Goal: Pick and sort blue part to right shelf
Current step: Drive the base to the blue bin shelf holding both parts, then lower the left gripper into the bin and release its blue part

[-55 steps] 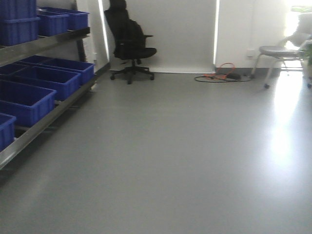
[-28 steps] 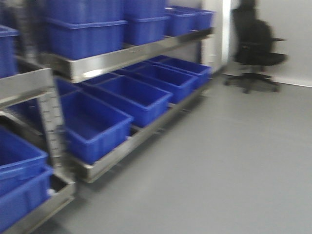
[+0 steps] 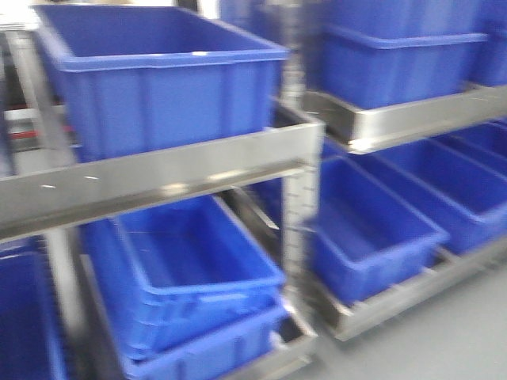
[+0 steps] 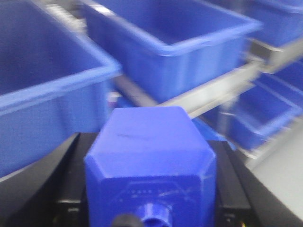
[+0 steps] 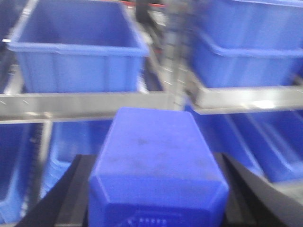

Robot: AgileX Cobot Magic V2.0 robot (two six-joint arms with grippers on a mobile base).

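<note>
Your left claw (image 4: pixel 151 191) has a smooth, bevel-cornered blue part of its own; your right claw (image 5: pixel 156 198) has the same part. Glossy plastic bins (image 3: pixel 166 87) are sitting on steel shelves (image 3: pixel 158 178).

Chair gone, shelf (image 3: pixel 158 178) now fills view

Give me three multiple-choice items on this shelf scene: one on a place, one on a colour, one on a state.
1. The upper bin in the front view sits: A on the floor; B on a steel shelf; C on a chair.
2. The lower bin under it is: A red; B green; C blue.
3. The upper bin is: A open-topped; B lidded; C overturned.
Key: 1 B, the steel rail runs right under it; 2 C, its walls show blue; 3 A, its inner walls are in view.
</note>
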